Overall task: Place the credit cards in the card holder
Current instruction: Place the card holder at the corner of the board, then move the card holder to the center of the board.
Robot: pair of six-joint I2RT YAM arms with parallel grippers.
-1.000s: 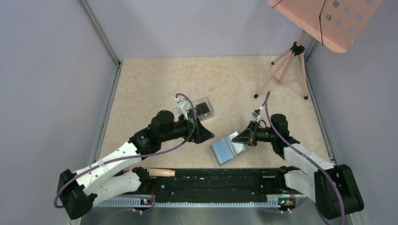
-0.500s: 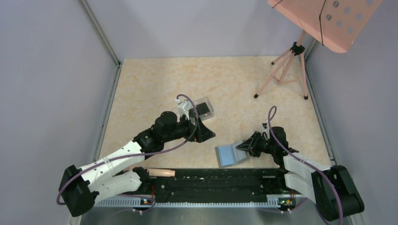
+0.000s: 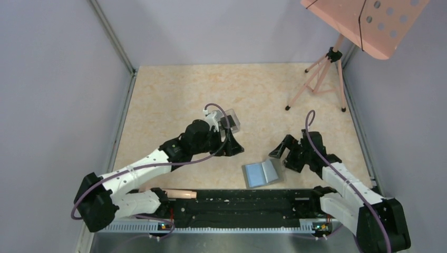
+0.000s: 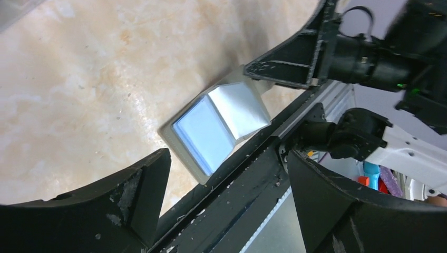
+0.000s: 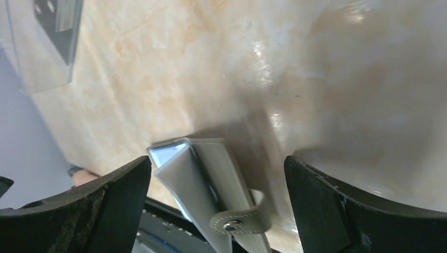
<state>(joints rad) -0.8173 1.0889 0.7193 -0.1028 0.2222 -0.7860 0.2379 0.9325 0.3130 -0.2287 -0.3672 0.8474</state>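
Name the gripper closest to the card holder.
The right gripper: it hangs open just beside the card holder's right half, while the left gripper sits farther off, near the clear box.

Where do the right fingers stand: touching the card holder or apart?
Cannot tell. Right wrist view: open fingers flank the card holder, one tip beside its corner, no clear gap or contact.

On the beige marbled table [image 3: 174,95] you see a clear plastic box [image 3: 234,122] near the middle. In the far right corner a pink tripod [image 3: 332,54] stands on the table and holds up a pink board [image 3: 369,23] with round holes. Gray walls [image 3: 52,105] close the sides.
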